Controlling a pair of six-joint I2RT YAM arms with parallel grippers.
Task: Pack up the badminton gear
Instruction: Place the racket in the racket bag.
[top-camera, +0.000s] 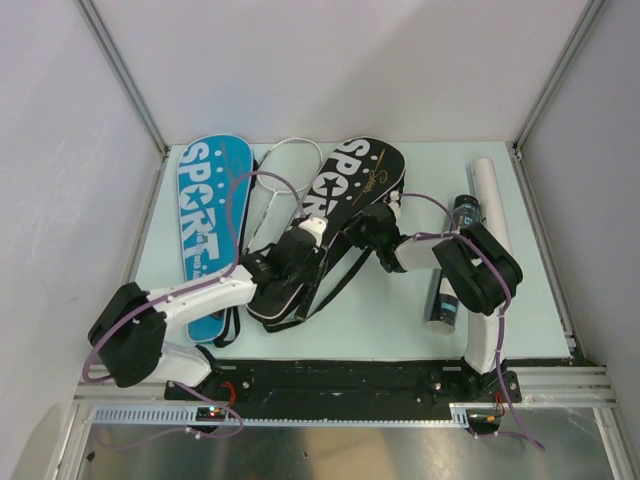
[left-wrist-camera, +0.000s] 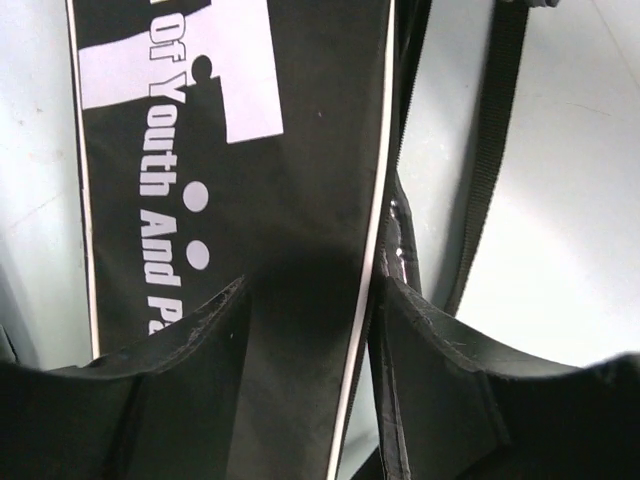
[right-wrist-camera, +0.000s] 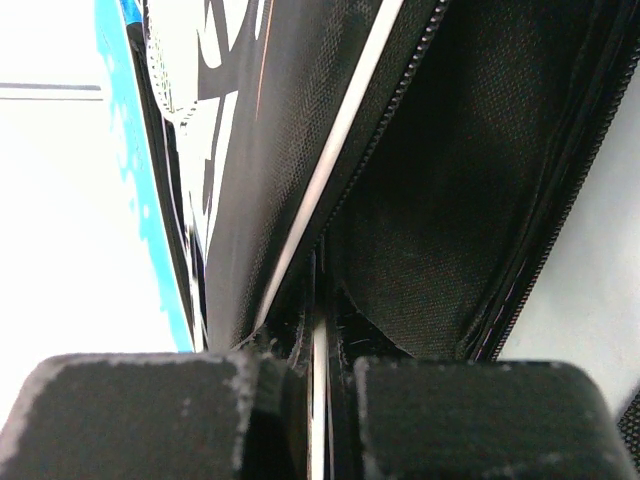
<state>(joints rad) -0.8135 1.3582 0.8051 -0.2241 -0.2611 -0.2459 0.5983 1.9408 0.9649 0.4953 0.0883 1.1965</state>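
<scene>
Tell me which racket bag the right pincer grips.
The black bag, right of the blue bag: the right pincer is shut on its unzipped edge.

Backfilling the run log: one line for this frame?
left tool: open over black racket bag | right tool: shut on its unzipped edge | blue racket bag: beside it

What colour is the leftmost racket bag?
The leftmost bag is blue with white SPORT lettering; top external view shows it best.
</scene>
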